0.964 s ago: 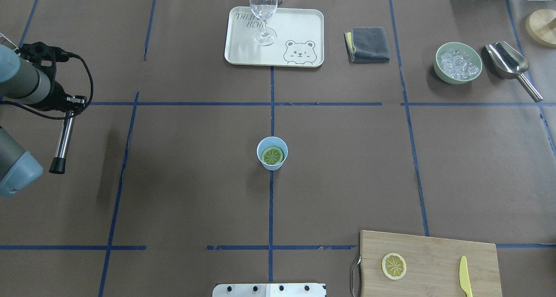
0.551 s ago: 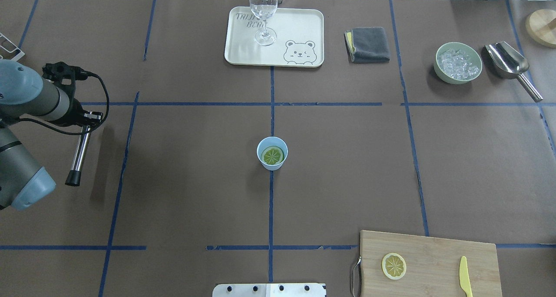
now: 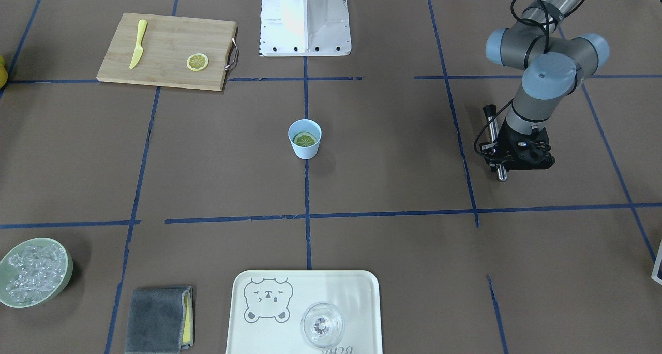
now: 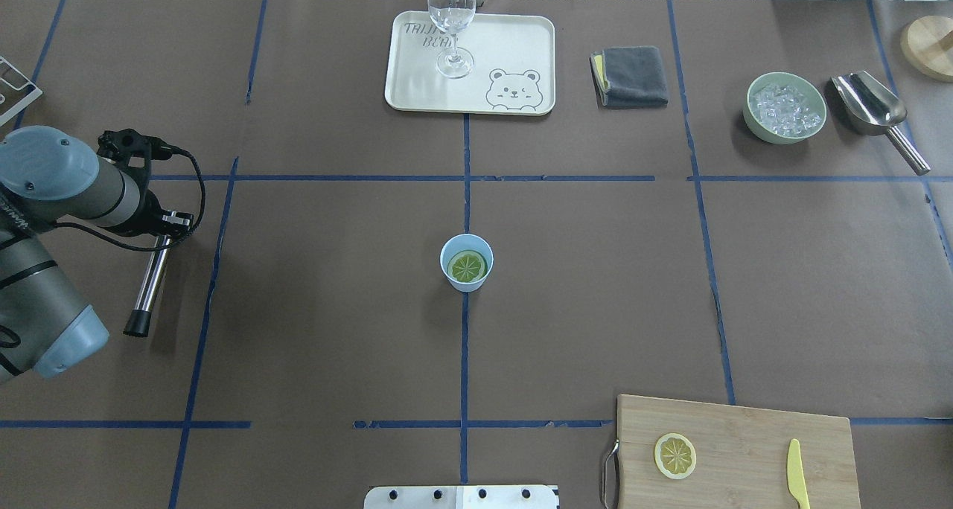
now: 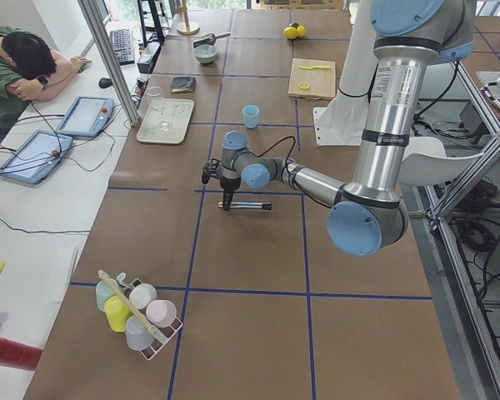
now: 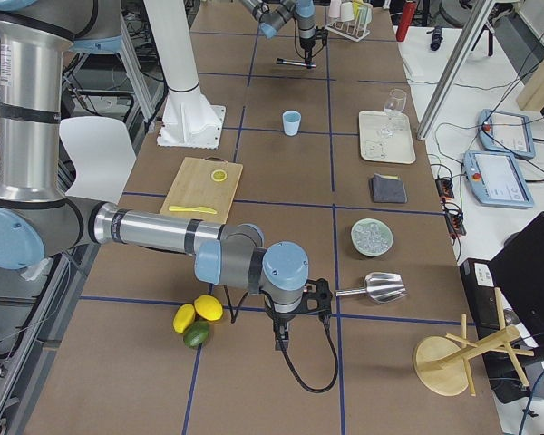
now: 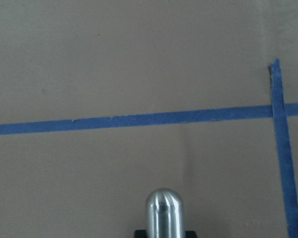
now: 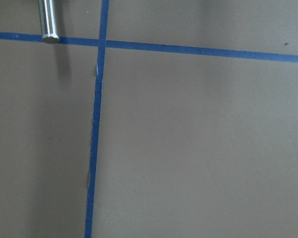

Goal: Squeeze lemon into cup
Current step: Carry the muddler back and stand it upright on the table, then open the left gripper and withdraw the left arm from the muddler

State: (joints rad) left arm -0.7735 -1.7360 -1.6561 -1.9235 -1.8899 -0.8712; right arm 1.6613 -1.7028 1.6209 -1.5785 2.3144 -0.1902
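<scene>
Overhead exterior view: the cup (image 4: 469, 286) is standing at the middle of the counter (image 4: 595, 286), on a blue tape line, a spot that either arm could plausibly reach. The lemon (image 4: 467, 266) is lying flat inside the cup, below its rim, so any juice pressed out of it would be falling straight into the vessel. The left claw (image 4: 165, 225), well apart from the cup at the counter's left side, is pinching a metal rod (image 4: 149, 286) near its rounded bright end. This is leaving the long shaft and black tip free, presumably as the working end for crushing the slice. The rod is being set down roughly level on the counter, so it would probably need tipping upright before any pressing. A second slice (image 4: 675, 455) is resting on the cutting board (image 4: 744, 434) with the yellow knife (image 4: 797, 479) well along the board from it, seemingly as a spare. The right claw (image 6: 281, 337) is showing only in the side view, low over the counter's far right end; whether it is spread or pressed together cannot be told.
</scene>
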